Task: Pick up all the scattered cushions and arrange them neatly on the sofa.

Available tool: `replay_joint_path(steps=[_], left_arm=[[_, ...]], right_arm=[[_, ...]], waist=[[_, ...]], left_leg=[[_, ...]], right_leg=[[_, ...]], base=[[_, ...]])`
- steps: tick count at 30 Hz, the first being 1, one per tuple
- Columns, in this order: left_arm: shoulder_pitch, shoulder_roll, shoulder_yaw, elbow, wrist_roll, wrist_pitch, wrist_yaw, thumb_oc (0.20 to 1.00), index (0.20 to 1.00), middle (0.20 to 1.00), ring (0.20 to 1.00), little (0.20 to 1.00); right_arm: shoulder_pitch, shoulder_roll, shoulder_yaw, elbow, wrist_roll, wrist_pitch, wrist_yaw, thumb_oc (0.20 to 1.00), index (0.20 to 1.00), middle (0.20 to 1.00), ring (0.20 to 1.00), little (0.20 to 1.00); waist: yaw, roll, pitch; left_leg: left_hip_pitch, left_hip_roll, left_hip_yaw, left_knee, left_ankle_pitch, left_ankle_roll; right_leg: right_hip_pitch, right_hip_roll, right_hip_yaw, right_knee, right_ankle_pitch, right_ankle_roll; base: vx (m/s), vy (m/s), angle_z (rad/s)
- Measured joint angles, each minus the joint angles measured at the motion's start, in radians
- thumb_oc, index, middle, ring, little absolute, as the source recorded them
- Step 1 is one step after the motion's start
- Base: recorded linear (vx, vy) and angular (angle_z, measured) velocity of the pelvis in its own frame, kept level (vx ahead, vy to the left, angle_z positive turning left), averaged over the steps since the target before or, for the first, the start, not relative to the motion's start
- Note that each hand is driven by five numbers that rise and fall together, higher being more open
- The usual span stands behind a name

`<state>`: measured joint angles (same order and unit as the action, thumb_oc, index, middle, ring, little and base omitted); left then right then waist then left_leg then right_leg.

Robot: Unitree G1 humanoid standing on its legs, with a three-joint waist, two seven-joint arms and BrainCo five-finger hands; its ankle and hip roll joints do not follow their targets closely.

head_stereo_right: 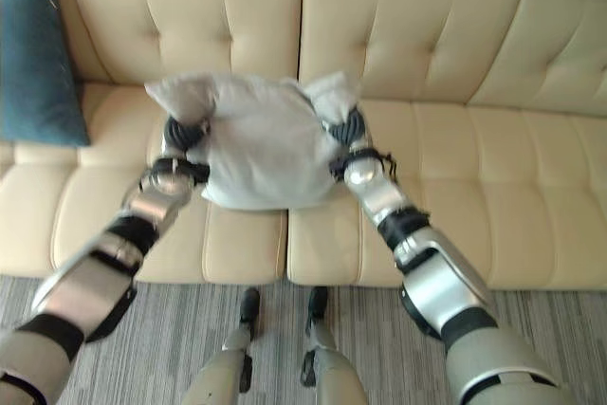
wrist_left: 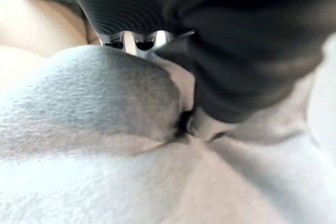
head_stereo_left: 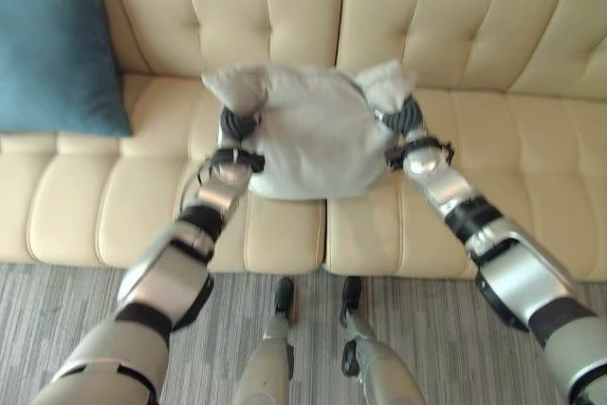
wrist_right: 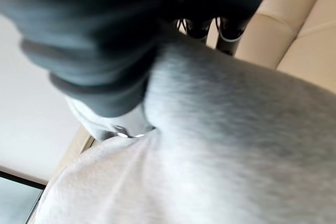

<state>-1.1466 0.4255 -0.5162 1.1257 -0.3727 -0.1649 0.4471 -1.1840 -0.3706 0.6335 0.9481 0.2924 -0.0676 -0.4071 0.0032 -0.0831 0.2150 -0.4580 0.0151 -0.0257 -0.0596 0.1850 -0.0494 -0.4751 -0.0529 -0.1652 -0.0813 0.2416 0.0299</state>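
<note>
Cushions are what this job is about, and the grey cushion (head_stereo_left: 308, 135) is the one in play: it hangs between the robot's two hands over the middle of the cream sofa (head_stereo_left: 455, 45), just above the seat where the two middle seat pads meet. The left hand (head_stereo_left: 239, 126) has its fingers and thumb curled into the cloth at one upper corner, and the right hand (head_stereo_left: 402, 117) is clamped the same way on the opposite corner; both wrist views show the fabric bunched and creased under the dark covers, fingertips poking past the fold. Holding it by two corners like that looks to me a sensible way to keep a soft, floppy thing square and facing front, so it can be leaned against the backrest without slumping sideways. A blue cushion (head_stereo_left: 57, 54) is already on the sofa, propped upright against the backrest at the robot's far left, well apart from the grey one. The sofa is the only holder here, and it carries just that blue cushion so far. Striped grey carpet (head_stereo_left: 446, 339) runs in front.
</note>
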Motion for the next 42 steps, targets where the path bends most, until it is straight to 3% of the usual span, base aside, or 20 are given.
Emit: replay_joint_path(steps=[1, 7, 9, 10, 11, 13, 14, 15, 17, 18, 19, 21, 25, 32, 36, 38, 40, 41, 42], left_arm=[[-0.016, 0.006, 0.001, -0.003, 0.0, 0.002, -0.002, 1.0, 1.0, 1.0, 1.0, 1.0], [-0.044, 0.11, -0.009, 0.027, -0.026, 0.01, -0.095, 1.0, 1.0, 1.0, 1.0, 1.0], [-0.013, 0.122, 0.136, 0.008, -0.18, 0.018, -0.134, 1.0, 1.0, 1.0, 1.0, 1.0], [0.054, 0.17, 0.191, -0.078, -0.282, 0.034, -0.162, 1.0, 1.0, 1.0, 1.0, 1.0], [0.084, 0.196, 0.204, -0.097, -0.317, 0.034, -0.173, 1.0, 1.0, 1.0, 1.0, 1.0], [0.276, 0.247, 0.33, -0.266, -0.364, 0.021, -0.19, 1.0, 1.0, 1.0, 1.0, 1.0], [0.331, 0.252, 0.357, -0.297, -0.364, 0.012, -0.188, 1.0, 1.0, 1.0, 1.0, 1.0], [0.534, 0.236, 0.449, -0.436, -0.361, -0.003, -0.188, 1.0, 1.0, 1.0, 1.0, 1.0], [0.75, 0.194, 0.519, -0.556, -0.348, -0.008, -0.187, 1.0, 1.0, 1.0, 1.0, 1.0], [0.949, 0.107, 0.599, -0.687, -0.331, -0.015, -0.187, 1.0, 1.0, 1.0, 1.0, 1.0], [1.067, 0.048, 0.607, -0.697, -0.313, 0.003, -0.175, 1.0, 1.0, 1.0, 1.0, 1.0], [1.204, -0.055, 0.673, -0.746, -0.232, 0.001, -0.19, 1.0, 1.0, 1.0, 1.0, 1.0], [1.298, -0.136, 0.618, -0.68, -0.17, 0.052, -0.214, 1.0, 1.0, 1.0, 1.0, 1.0], [1.368, -0.16, 0.448, -0.673, -0.068, 0.096, -0.297, 1.0, 1.0, 1.0, 1.0, 1.0], [1.371, -0.127, 0.395, -0.681, 0.005, 0.112, -0.327, 1.0, 1.0, 1.0, 1.0, 1.0], [1.36, -0.122, 0.397, -0.68, 0.0, 0.111, -0.322, 1.0, 1.0, 1.0, 1.0, 1.0], [1.333, -0.117, 0.394, -0.669, 0.0, 0.117, -0.319, 1.0, 1.0, 1.0, 1.0, 1.0], [1.323, -0.118, 0.394, -0.668, 0.0, 0.121, -0.319, 1.0, 1.0, 1.0, 1.0, 1.0], [1.305, -0.114, 0.396, -0.668, 0.0, 0.123, -0.322, 1.0, 1.0, 1.0, 1.0, 1.0]], right_arm=[[-0.017, -0.006, 0.002, 0.002, 0.0, 0.0, -0.003, 1.0, 1.0, 1.0, 1.0, 1.0], [-0.066, -0.072, 0.06, 0.073, -0.058, 0.01, 0.022, 1.0, 1.0, 1.0, 1.0, 1.0], [-0.041, -0.095, -0.031, 0.058, -0.051, 0.031, 0.027, 1.0, 1.0, 1.0, 1.0, 1.0], [0.023, -0.105, -0.206, -0.002, 0.011, 0.034, 0.02, 1.0, 1.0, 1.0, 1.0, 1.0], [0.05, -0.117, -0.248, -0.01, 0.045, 0.036, -0.005, 1.0, 1.0, 1.0, 1.0, 1.0], [0.232, -0.116, -0.457, -0.193, 0.103, 0.02, -0.035, 1.0, 1.0, 1.0, 1.0, 1.0], [0.288, -0.122, -0.473, -0.232, 0.103, 0.012, -0.047, 1.0, 1.0, 1.0, 1.0, 1.0], [0.478, -0.122, -0.538, -0.353, 0.099, -0.001, -0.052, 1.0, 1.0, 1.0, 1.0, 1.0], [0.686, -0.092, -0.607, -0.437, 0.088, -0.018, -0.045, 1.0, 1.0, 1.0, 1.0, 1.0], [0.876, -0.035, -0.687, -0.539, 0.069, -0.021, -0.037, 1.0, 1.0, 1.0, 1.0, 1.0], [0.981, -0.028, -0.687, -0.515, 0.067, -0.002, -0.032, 1.0, 1.0, 1.0, 1.0, 1.0], [1.105, 0.043, -0.724, -0.544, 0.016, -0.015, 0.028, 1.0, 1.0, 1.0, 1.0, 1.0], [1.2, 0.084, -0.657, -0.461, -0.001, 0.027, 0.118, 1.0, 1.0, 1.0, 1.0, 1.0], [1.236, 0.126, -0.565, -0.403, -0.019, 0.031, 0.201, 1.0, 1.0, 1.0, 1.0, 1.0], [1.281, 0.125, -0.562, -0.41, -0.019, 0.03, 0.224, 1.0, 1.0, 1.0, 1.0, 1.0], [1.271, 0.132, -0.558, -0.396, -0.019, 0.025, 0.219, 1.0, 1.0, 1.0, 1.0, 1.0], [1.218, 0.137, -0.532, -0.358, -0.018, 0.029, 0.21, 1.0, 1.0, 1.0, 1.0, 1.0], [1.21, 0.137, -0.526, -0.357, -0.018, 0.031, 0.211, 1.0, 1.0, 1.0, 1.0, 1.0], [1.21, 0.137, -0.528, -0.356, -0.017, 0.031, 0.212, 1.0, 1.0, 1.0, 1.0, 1.0]], waist=[[-0.001, 0.0, 0.003], [-0.018, 0.001, 0.003], [-0.017, 0.001, 0.003], [-0.018, 0.003, 0.004], [-0.017, 0.003, 0.003], [-0.016, 0.004, 0.004], [-0.015, 0.007, 0.003], [-0.016, 0.013, -0.002], [-0.017, 0.026, -0.027], [-0.016, 0.04, -0.039], [-0.017, 0.054, -0.056], [-0.017, 0.064, -0.071], [-0.015, 0.076, -0.127], [-0.014, 0.067, -0.187], [-0.019, 0.034, -0.197], [-0.018, 0.014, -0.179], [-0.014, 0.043, -0.129], [-0.017, 0.059, -0.113], [-0.013, 0.081, -0.093]], left_leg=[[-0.011, 0.001, 0.0, 0.0, 0.005, 0.003], [-0.006, 0.007, 0.008, -0.014, 0.003, 0.004], [0.011, 0.008, 0.01, -0.019, 0.003, 0.004], [0.034, 0.008, 0.014, -0.019, 0.002, 0.005], [0.051, 0.009, 0.016, -0.019, -0.003, 0.0], [0.122, 0.012, 0.034, -0.02, -0.024, -0.002], [0.143, 0.012, 0.038, -0.02, -0.024, -0.002], [0.216, 0.012, 0.041, -0.02, -0.046, -0.009], [0.259, 0.013, 0.04, -0.02, -0.069, -0.004], [0.293, 0.012, 0.042, -0.021, -0.09, 0.005], [0.308, 0.011, 0.044, -0.021, -0.096, 0.009], [0.328, 0.011, 0.056, -0.02, -0.1, 0.011], [0.351, 0.01, 0.062, -0.027, -0.111, 0.012], [0.375, 0.005, 0.065, -0.027, -0.114, 0.017], [0.376, -0.014, 0.066, -0.025, -0.107, 0.025], [0.353, -0.029, 0.068, 0.005, -0.101, 0.036], [0.316, 0.018, 0.109, 0.024, -0.073, 0.08], [0.307, 0.039, 0.119, 0.024, -0.063, 0.093], [0.299, 0.071, 0.122, 0.026, -0.048, 0.105]], right_leg=[[-0.01, 0.001, 0.001, 0.0, 0.006, -0.005], [-0.018, 0.008, 0.013, 0.0, 0.013, -0.01], [-0.004, 0.01, 0.027, 0.0, 0.013, -0.01], [0.019, 0.01, 0.028, 0.0, 0.013, -0.01], [0.035, 0.009, 0.03, 0.0, 0.008, -0.004], [0.1, 0.011, 0.035, 0.0, -0.01, 0.002], [0.121, 0.01, 0.034, 0.0, -0.01, 0.002], [0.193, 0.01, 0.033, 0.0, -0.038, 0.01], [0.238, 0.011, 0.033, -0.001, -0.065, 0.013], [0.271, 0.012, 0.035, -0.001, -0.082, -0.001], [0.283, 0.01, 0.05, -0.001, -0.085, 0.001], [0.298, 0.01, 0.057, -0.001, -0.09, 0.005], [0.319, 0.008, 0.058, -0.007, -0.106, 0.015], [0.336, -0.001, 0.056, -0.007, -0.106, 0.016], [0.338, -0.012, 0.054, -0.003, -0.103, 0.019], [0.278, -0.025, 0.06, 0.059, -0.074, 0.06], [0.246, -0.02, 0.025, 0.099, -0.15, 0.101], [0.224, -0.019, 0.004, 0.179, -0.173, 0.091], [0.192, -0.024, 0.002, 0.399, -0.255, 0.087]], base=[[0.0, 0.0, 0.0], [0.04, 0.022, -0.03], [0.11, 0.036, -0.04], [0.13, 0.05, -0.02], [0.18, 0.072, -0.1], [0.13, 0.048, -0.13], [0.16, 0.041, -0.09], [0.16, 0.043, -0.03], [0.14, 0.044, -0.01], [0.11, 0.057, -0.12], [0.08, 0.054, -0.16], [0.04, 0.057, -0.15], [-0.04, 0.047, -0.06], [-0.07, 0.07, -0.05], [-0.31, 0.09, 0.02], [-0.23, 0.014, -0.31], [-0.24, 0.047, -0.53], [-0.17, 0.026, -0.25], [-0.14, -0.008, -0.18]])
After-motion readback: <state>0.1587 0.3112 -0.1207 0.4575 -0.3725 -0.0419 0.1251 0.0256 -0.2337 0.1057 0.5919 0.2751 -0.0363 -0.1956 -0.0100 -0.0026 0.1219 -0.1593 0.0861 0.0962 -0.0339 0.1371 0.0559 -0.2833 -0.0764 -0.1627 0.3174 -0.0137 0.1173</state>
